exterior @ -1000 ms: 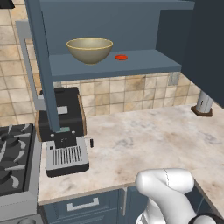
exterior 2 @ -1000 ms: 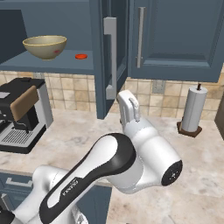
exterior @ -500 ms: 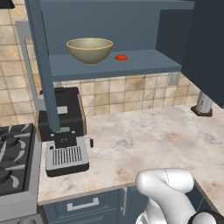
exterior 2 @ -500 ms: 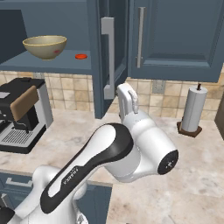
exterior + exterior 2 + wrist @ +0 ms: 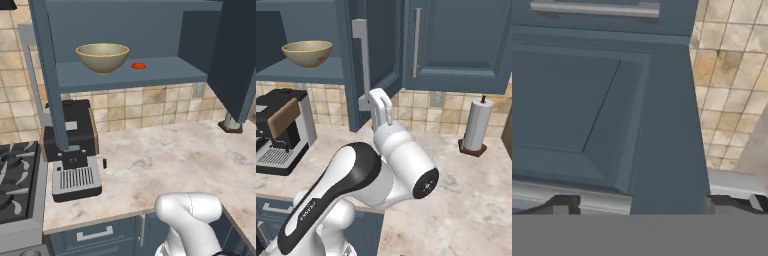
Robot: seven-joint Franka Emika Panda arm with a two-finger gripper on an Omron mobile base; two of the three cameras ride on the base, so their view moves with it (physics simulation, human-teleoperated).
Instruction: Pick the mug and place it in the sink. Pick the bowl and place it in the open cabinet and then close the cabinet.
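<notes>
Bowl [image 5: 102, 56] already sits on the cabinet shelf [image 5: 150, 72], a red disc [image 5: 138, 65] at its 3 o'clock, so closing is what remains. Gripper [image 5: 641, 204] is spread wide, empty, pressed up near the open door [image 5: 373, 55] beside its handle [image 5: 361, 67]. Risks, as I judge them: fingers skidding off the flat panel, catching the handle, or leaving the door ajar.

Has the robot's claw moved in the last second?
Yes. In the right base view the claw has swung left toward the open cabinet door, pushing it shut beside its silver handle.
</notes>
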